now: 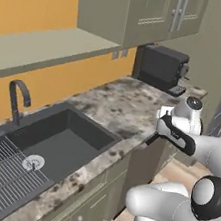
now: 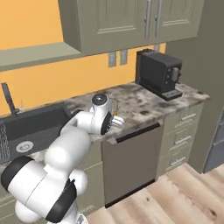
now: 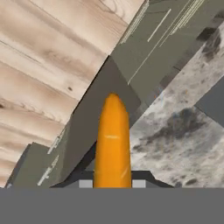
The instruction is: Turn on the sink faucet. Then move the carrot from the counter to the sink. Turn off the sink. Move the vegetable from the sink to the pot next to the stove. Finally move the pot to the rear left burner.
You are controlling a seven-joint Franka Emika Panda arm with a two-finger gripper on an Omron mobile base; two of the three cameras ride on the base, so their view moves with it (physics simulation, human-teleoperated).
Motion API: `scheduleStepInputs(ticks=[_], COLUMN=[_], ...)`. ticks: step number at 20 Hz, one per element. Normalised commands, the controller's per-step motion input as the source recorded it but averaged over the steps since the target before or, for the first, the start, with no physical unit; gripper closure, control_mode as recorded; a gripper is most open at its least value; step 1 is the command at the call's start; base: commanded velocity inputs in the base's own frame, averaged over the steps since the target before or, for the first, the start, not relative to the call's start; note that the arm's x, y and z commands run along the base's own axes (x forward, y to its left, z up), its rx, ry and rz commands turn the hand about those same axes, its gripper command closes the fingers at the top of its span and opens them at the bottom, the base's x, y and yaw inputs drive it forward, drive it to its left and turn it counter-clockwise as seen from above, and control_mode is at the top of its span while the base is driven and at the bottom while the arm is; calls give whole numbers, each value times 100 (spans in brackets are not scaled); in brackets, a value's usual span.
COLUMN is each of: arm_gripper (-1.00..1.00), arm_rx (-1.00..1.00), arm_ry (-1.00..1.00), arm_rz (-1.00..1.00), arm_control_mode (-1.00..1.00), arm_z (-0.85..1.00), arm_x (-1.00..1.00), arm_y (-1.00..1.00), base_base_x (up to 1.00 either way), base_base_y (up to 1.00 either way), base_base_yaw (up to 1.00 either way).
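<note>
The orange carrot (image 3: 112, 140) sticks out between my fingertips, and my gripper (image 3: 112, 183) is shut on it. Beneath it lie the front edge of the speckled counter (image 3: 183, 122) and the wood floor. My gripper (image 2: 116, 119) hangs over the counter (image 2: 140, 103) edge, right of the sink (image 2: 37, 122), with a bit of the carrot (image 2: 115, 113) showing. In the left base view my gripper (image 1: 164, 114) is right of the dark sink (image 1: 67, 138) and well away from the arched sink faucet (image 1: 17, 97). The sink faucet (image 2: 8, 99) stands behind the basin. The pot and the stove are out of view.
A black coffee machine (image 1: 161, 67) stands at the counter's far end against the wall. A dark dishwasher front (image 2: 131, 162) sits below my hand. Wall cabinets (image 2: 131, 22) hang above. A ribbed drainer (image 1: 0, 181) fills the sink's near part.
</note>
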Motion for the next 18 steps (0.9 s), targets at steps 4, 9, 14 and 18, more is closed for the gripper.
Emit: scheduleStepInputs(ticks=[4,9,14,18], arm_gripper=[100,100,100,100], arm_rx=[0,0,0,0], arm_ry=[0,0,0,0], arm_rz=[0,0,0,0], arm_control_mode=[100,100,100,100], arm_z=[0,0,0,0], arm_x=[0,0,0,0], arm_y=[0,0,0,0], base_base_x=[-23,-20,-16,-8], base_base_y=[-3,-2,-1,-4], base_base_yaw=[-57,-58,-58,-56])
